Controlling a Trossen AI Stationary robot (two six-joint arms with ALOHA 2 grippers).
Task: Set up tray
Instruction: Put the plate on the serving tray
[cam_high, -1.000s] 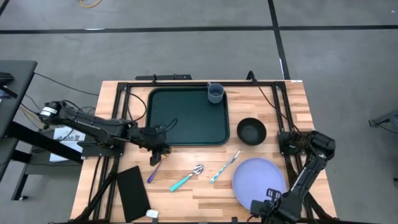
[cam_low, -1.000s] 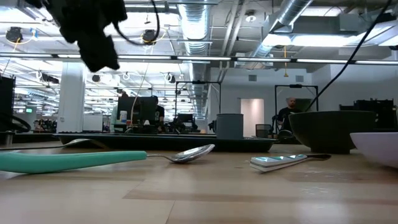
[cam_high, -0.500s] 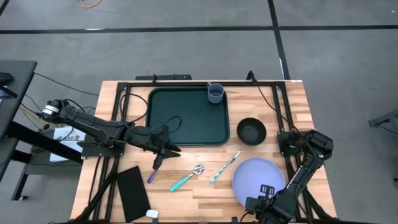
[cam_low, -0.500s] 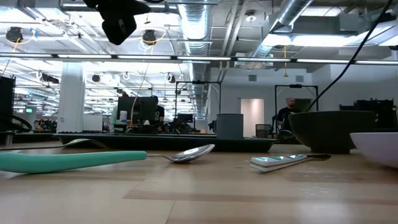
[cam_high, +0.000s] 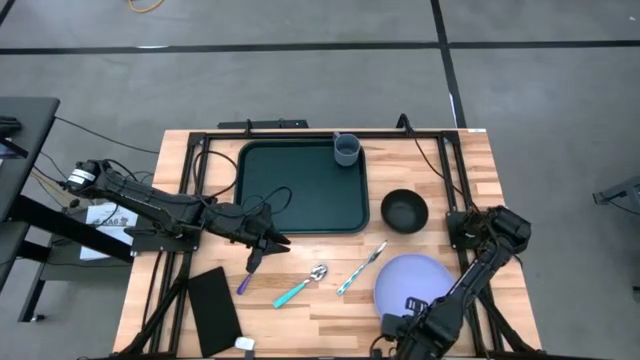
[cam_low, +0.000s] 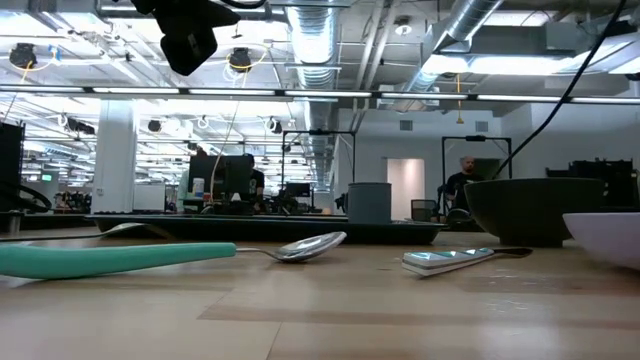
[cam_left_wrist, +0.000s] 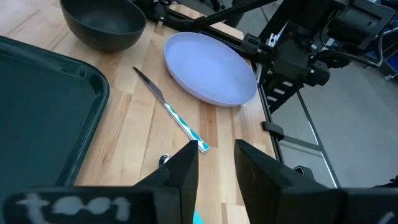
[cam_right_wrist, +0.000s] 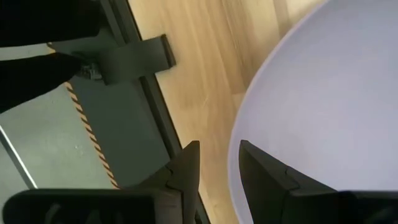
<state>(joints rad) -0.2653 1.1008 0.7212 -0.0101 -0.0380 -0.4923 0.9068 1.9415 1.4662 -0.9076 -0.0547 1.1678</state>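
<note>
High view, left to right: a black rectangle (cam_high: 213, 309) lies flat at the near-left of the table (cam_high: 330, 320). The left gripper (cam_high: 272, 240) hangs just past the tray's near-left corner, above a purple-handled utensil (cam_high: 247, 273); in its wrist view the fingers (cam_left_wrist: 180, 177) stand a little apart with nothing between them.

The tray (cam_high: 300, 187) sits at the far middle of the table, flat, with a grey cup (cam_high: 346, 150) standing in its far-right corner. It looks like stiff, light plastic with a smooth, probably slippery floor; the raised rim is the only sensible place to pinch, and the near edge is the one closest to the left gripper. With the cup aboard, a tilt could tip it.

Nearer lie a teal spoon (cam_high: 300, 286) and a knife (cam_high: 362, 268). Right of the tray sits a dark bowl (cam_high: 404, 210), and near it a lilac plate (cam_high: 418, 290).

The right gripper (cam_high: 400, 332) is low at the plate's near-left edge; its fingers (cam_right_wrist: 186, 168) are slightly parted, one beside the plate's rim, gripping nothing.
</note>
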